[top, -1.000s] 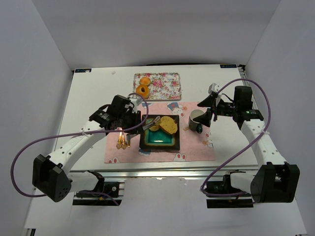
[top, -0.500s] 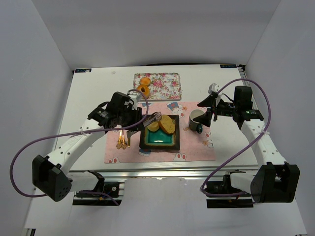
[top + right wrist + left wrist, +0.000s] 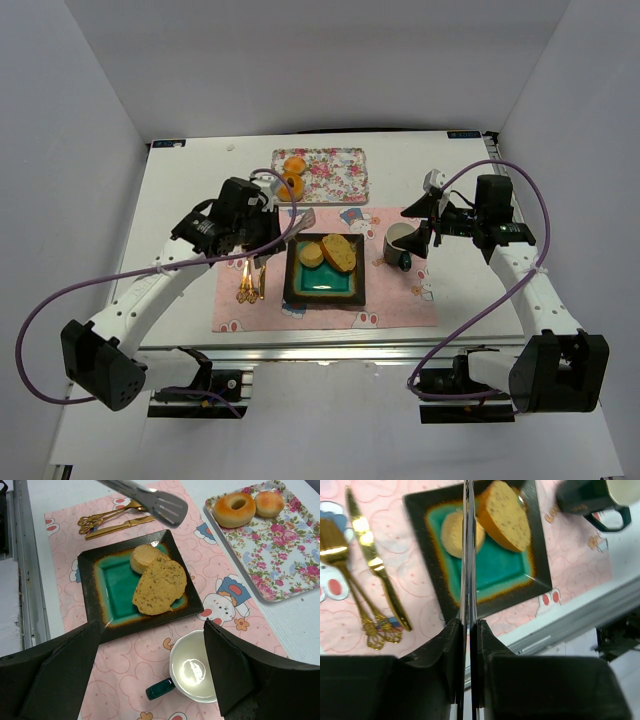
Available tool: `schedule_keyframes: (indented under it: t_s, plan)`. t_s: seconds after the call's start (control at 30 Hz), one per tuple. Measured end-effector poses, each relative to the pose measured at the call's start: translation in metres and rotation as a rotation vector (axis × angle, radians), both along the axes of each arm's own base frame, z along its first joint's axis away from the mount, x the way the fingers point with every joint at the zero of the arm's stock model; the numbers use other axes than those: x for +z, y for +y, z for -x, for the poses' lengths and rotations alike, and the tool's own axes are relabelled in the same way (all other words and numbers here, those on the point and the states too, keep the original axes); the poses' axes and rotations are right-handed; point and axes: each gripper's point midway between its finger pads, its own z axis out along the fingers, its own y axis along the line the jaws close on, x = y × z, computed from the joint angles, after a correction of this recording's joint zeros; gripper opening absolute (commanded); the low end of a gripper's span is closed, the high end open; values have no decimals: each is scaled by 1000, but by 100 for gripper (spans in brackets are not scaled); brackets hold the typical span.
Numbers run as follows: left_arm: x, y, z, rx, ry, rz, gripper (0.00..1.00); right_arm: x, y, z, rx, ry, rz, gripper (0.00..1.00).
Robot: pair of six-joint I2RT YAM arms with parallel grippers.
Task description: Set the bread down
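Since a second ago, tongs lifted off plate, drawn back leftward. My left hand pinches tongs, blades together, empty. Bun and toasted slice lie touching on plate. I retreat high, clear of cutlery. My right hand spread beside mug.

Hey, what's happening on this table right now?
The left pincer grips a pair of metal tongs, held in the air beside the square plate with nothing in them. The bun and the toasted slice both lie on the plate, touching each other. The right pincer hangs open near the mug, holding nothing.
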Motion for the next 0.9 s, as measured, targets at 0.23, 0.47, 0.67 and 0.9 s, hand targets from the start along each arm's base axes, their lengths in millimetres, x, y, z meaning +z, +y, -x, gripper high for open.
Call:
schedule_keyframes:
  t_s: [0.23,0.47,0.67,0.9]
  plan:
    - [-9,81,-45,249,-56,-42,9,0,0,0,2,-8,3,88]
    - [-79,191,-67,443,-100,-267,13,0,0,-1,5,-11,3,88]
    - [-138,228,-84,435,-91,-365,30,-3,1,-2,11,-8,7,88]
    - [-183,252,-84,477,-19,-391,53,-4,1,-3,12,-20,12,88]
